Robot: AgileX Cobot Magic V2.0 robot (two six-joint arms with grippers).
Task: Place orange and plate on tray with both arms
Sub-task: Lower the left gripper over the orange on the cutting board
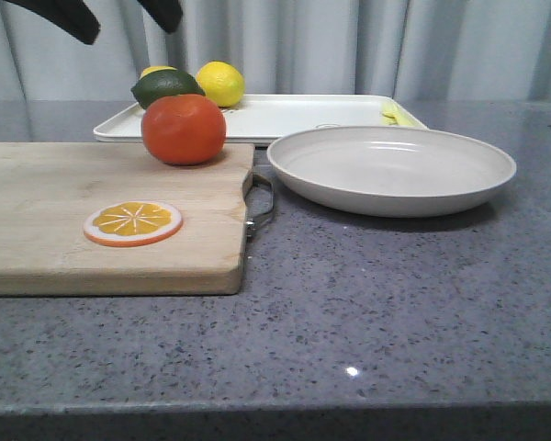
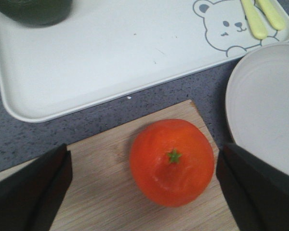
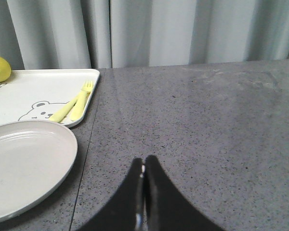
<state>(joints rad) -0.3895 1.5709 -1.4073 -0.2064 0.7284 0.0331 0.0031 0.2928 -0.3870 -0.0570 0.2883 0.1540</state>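
Note:
The orange (image 1: 184, 129) sits on the far right corner of a wooden cutting board (image 1: 73, 230). In the left wrist view the orange (image 2: 172, 161) lies between my wide-open left fingers (image 2: 33, 192), well below them. My left gripper (image 1: 124, 18) hangs high above the board at the front view's top edge. The off-white plate (image 1: 391, 169) rests on the counter right of the board, in front of the white tray (image 1: 275, 115). My right gripper (image 3: 144, 166) is shut and empty above bare counter, right of the plate (image 3: 24, 168). It is out of the front view.
A flat orange slice (image 1: 133, 222) lies on the board. A lemon (image 1: 220, 83), a dark green fruit (image 1: 165, 87) and yellow cutlery (image 3: 74, 106) lie on the tray (image 2: 111, 57). Grey curtains hang behind the counter.

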